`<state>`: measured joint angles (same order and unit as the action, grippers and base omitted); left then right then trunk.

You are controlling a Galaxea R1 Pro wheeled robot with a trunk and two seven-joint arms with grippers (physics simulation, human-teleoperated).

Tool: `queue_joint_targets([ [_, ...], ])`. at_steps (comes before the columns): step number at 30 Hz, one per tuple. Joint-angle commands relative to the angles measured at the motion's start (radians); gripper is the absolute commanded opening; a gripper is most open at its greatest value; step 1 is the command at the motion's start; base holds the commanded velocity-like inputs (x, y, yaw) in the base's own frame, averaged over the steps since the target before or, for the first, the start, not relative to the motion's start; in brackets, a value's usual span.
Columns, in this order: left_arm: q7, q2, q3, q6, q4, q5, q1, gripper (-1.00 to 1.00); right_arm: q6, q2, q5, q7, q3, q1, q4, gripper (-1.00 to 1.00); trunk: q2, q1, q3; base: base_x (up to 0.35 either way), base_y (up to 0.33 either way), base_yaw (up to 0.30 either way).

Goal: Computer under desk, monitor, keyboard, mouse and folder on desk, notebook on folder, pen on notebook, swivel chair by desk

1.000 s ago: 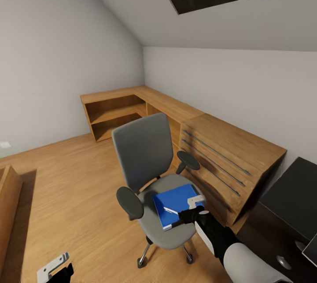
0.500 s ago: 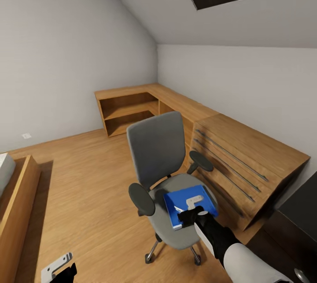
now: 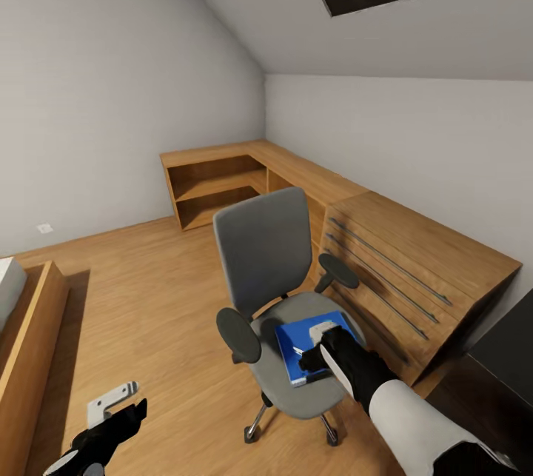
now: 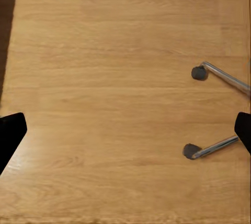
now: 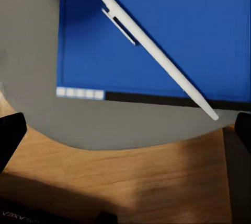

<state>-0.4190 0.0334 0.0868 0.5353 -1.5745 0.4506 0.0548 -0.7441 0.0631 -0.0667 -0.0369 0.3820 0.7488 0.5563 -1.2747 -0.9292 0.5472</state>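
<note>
The swivel chair (image 3: 260, 254) stands in the middle of the room with the blue folder (image 3: 291, 357) lying on its grey seat. A white pen (image 5: 157, 57) lies slantwise on the folder (image 5: 209, 20). My right gripper (image 3: 317, 341) hovers just above the folder's near part. It is open, its dark fingertips (image 5: 10, 135) wide apart, with the pen's tip end between and beyond them. My left gripper (image 3: 112, 403) hangs low over the floor, open and holding nothing. A corner of the black desk (image 3: 511, 343) shows at the right edge.
A light-wood chest (image 3: 414, 269) with long bar handles stands right behind the chair, joined to a corner shelf unit (image 3: 222, 180). A wooden bed frame (image 3: 29, 343) is at the left. The chair's chrome legs and casters (image 4: 219, 78) lie beyond my left gripper.
The view panned left a second ago, then held. My right gripper has pushed forward over the folder. My left gripper has risen further into view.
</note>
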Motion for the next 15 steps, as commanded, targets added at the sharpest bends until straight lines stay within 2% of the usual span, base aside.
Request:
queue_joint_targets([
  [1, -0.008, -0.001, 0.000, 0.029, -0.010, 0.031, -0.001, 1.00, -0.033, -0.004, -0.006, -0.043, -0.002, 0.024, 0.004, 1.00, -0.001, 0.000, 0.001, 0.000, 0.000, 0.000],
  [2, -0.008, -0.001, 0.000, 0.034, -0.011, 0.036, -0.002, 1.00, -0.039, -0.007, -0.005, -0.058, -0.003, 0.029, 0.004, 1.00, -0.001, 0.000, 0.001, 0.000, 0.000, 0.000],
  [3, -0.007, -0.002, 0.000, 0.043, -0.014, 0.049, -0.002, 1.00, -0.049, -0.023, -0.004, -0.103, -0.003, 0.038, 0.005, 1.00, -0.001, 0.000, 0.001, 0.000, 0.000, 0.000],
  [4, -0.007, -0.003, 0.000, 0.044, -0.014, 0.051, -0.002, 1.00, -0.051, -0.031, -0.005, -0.116, -0.003, 0.040, 0.005, 1.00, -0.001, 0.000, 0.001, 0.000, 0.000, 0.000],
  [5, -0.006, -0.003, 0.000, 0.047, -0.012, 0.056, -0.002, 1.00, -0.044, -0.053, -0.005, -0.149, -0.002, 0.043, 0.004, 1.00, -0.001, 0.000, 0.001, 0.000, 0.000, 0.000],
  [7, -0.004, -0.003, 0.001, 0.047, -0.010, 0.058, -0.003, 1.00, -0.008, -0.074, -0.005, -0.177, -0.001, 0.046, 0.003, 1.00, -0.001, 0.000, 0.001, 0.000, 0.000, 0.000],
  [12, -0.004, -0.003, 0.001, 0.046, 0.007, 0.060, -0.003, 1.00, 0.020, -0.085, 0.000, -0.189, 0.000, 0.045, -0.002, 1.00, -0.001, 0.000, 0.001, 0.015, 0.000, 0.000],
  [15, -0.002, -0.003, 0.000, 0.046, 0.012, 0.061, -0.003, 1.00, 0.031, -0.087, 0.003, -0.190, 0.002, 0.044, -0.003, 1.00, -0.001, 0.000, 0.001, 0.210, 0.000, 0.000],
])
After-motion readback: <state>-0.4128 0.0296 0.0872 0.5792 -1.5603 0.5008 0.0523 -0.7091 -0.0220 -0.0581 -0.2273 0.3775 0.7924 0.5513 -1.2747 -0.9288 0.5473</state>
